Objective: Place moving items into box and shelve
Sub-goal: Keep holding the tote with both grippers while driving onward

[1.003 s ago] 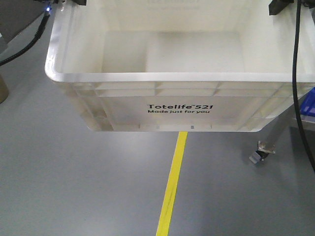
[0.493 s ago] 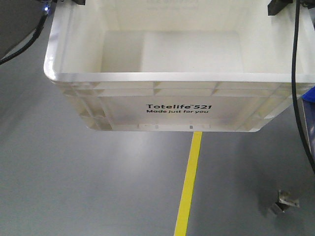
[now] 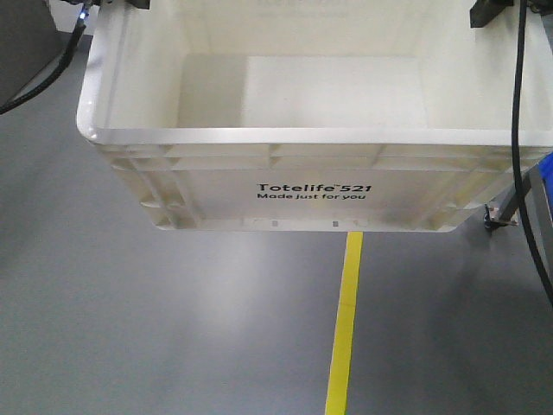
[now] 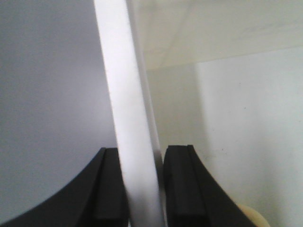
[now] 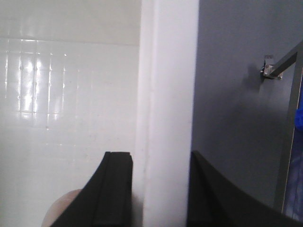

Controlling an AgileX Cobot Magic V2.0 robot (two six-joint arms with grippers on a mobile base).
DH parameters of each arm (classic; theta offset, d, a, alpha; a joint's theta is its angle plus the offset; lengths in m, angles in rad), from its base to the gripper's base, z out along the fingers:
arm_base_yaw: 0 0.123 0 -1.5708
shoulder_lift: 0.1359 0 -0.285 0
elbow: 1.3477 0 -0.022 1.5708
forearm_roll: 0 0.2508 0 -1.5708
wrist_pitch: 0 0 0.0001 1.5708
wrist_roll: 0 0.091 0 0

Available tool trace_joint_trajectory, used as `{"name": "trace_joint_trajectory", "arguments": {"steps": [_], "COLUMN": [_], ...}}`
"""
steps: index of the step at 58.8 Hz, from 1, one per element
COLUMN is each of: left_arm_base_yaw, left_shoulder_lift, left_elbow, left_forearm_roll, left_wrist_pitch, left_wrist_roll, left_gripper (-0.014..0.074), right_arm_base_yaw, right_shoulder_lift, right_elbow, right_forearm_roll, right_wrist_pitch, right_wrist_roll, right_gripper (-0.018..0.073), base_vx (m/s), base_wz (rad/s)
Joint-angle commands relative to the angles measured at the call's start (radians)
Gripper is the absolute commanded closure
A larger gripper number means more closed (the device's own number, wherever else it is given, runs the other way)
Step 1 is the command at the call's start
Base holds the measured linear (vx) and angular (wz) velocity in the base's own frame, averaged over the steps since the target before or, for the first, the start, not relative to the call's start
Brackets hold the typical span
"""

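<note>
**Carrying the box level, one rim in each gripper**

The box [image 3: 311,186] hangs clear of the grey floor, with its printed side toward the front camera, and I carry it between my two arms. Below the box, a yellow line [image 3: 346,328] runs along the floor. To the right of the box, near its lower corner, stands a metal frame [image 5: 287,142]. My left gripper [image 4: 142,163] is pinching the left rim of the box, one pad outside and one pad inside. My right gripper [image 5: 160,163] pinches the right rim in the same way.

I judge that this step is the transport to the shelf. To do it well, both arms should move at one height and one speed, so that the rim does not twist out of the pads. The right corner of the box should also pass free of the frame.
</note>
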Motion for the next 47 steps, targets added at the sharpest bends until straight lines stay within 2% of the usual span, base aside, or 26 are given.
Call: {"name": "trace_joint_trajectory", "arguments": {"steps": [1,47], "left_arm_base_yaw": [0.013,0.013], "left_shoulder_lift": [-0.069,-0.069], "left_elbow": [-0.038,-0.038], "left_forearm_roll": [0.134,0.134], "left_wrist_pitch": [-0.080,-0.079], "left_wrist_roll": [0.004,0.004], "left_gripper": [0.0594,0.0594], "right_arm_base_yaw": [-0.019,-0.019], "right_shoulder_lift": [-0.064,-0.064], "right_elbow": [-0.041,-0.041], "right_forearm_roll": [-0.119,-0.119], "right_wrist_pitch": [0.001,0.001], "right_wrist_roll": [-0.013,-0.013], "right_gripper": [0.0564,0.0564], "base_vx": [0.65,0.66], "base_wz": [-0.09,-0.11]}}
